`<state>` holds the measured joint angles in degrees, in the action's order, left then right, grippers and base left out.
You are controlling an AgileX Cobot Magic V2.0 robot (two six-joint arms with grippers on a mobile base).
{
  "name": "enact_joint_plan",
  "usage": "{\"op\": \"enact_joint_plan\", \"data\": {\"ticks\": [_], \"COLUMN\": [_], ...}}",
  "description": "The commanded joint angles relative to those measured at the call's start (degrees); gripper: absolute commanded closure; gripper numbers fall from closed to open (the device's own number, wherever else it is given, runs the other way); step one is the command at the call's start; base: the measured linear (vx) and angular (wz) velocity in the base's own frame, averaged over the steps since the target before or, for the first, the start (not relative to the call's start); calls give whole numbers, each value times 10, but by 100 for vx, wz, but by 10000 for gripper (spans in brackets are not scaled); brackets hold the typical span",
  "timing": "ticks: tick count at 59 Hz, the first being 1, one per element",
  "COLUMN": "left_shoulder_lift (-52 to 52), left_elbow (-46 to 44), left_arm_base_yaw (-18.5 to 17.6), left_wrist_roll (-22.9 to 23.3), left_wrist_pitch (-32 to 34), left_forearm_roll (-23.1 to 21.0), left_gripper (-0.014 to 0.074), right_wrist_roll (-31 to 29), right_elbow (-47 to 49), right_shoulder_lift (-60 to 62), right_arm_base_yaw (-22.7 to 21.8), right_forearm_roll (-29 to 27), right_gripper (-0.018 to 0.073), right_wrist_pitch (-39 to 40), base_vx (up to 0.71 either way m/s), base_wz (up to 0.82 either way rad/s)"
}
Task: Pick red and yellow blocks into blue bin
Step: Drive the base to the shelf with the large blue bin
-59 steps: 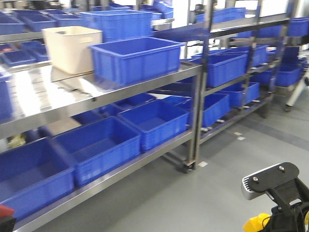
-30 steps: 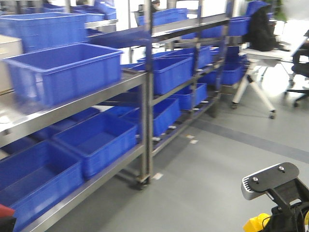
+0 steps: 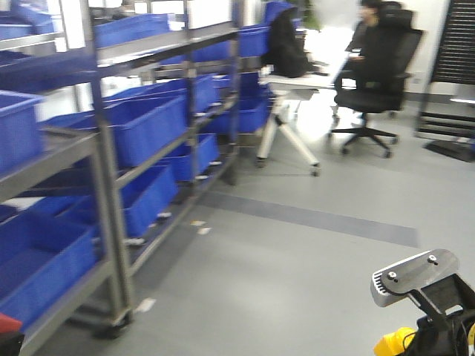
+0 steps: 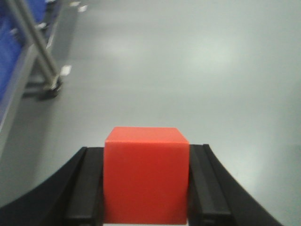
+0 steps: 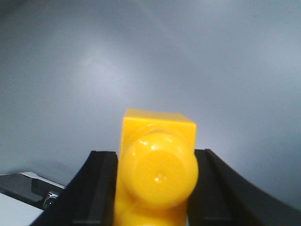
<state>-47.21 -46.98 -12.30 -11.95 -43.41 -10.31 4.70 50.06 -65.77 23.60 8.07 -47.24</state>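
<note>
Shelving (image 3: 104,185) with blue plastic crates (image 3: 148,126) at nine o'clock; my left gripper (image 4: 145,155) clamps a small red cube (image 4: 146,183), my right gripper (image 5: 154,157) grips a studded yellow plastic brick (image 5: 157,174).

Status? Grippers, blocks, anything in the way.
Left gripper shut on red cube. Right gripper shut on yellow brick. Rack of blue crates at left; seated person far ahead.

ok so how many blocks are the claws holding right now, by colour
red cube: 1, in the left claw
yellow brick: 1, in the right claw
total: 2
</note>
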Motion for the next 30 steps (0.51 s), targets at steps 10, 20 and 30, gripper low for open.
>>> {"op": "enact_joint_plan", "data": {"ticks": [10,20,30], "left_shoulder_lift": [3,3,3], "left_elbow": [-15,-15,-15], "left_arm_base_yaw": [-1,-1,-1], "left_wrist_roll": [4,4,4], "left_wrist_pitch": [38,39,39], "left_forearm_roll": [-10,-10,-10], "left_gripper": [272,272,272], "right_wrist_roll": [-3,-3,-3], "right_elbow": [17,17,17], "right_shoulder_lift": [12,12,12], "right_arm_base_yaw": [-1,-1,-1], "right_forearm_roll": [10,10,10], "right_gripper": [332,332,332], "right_wrist_pitch": [24,24,24], "base_vx": [31,31,30], "base_wz": [-58,-54,-40]}}
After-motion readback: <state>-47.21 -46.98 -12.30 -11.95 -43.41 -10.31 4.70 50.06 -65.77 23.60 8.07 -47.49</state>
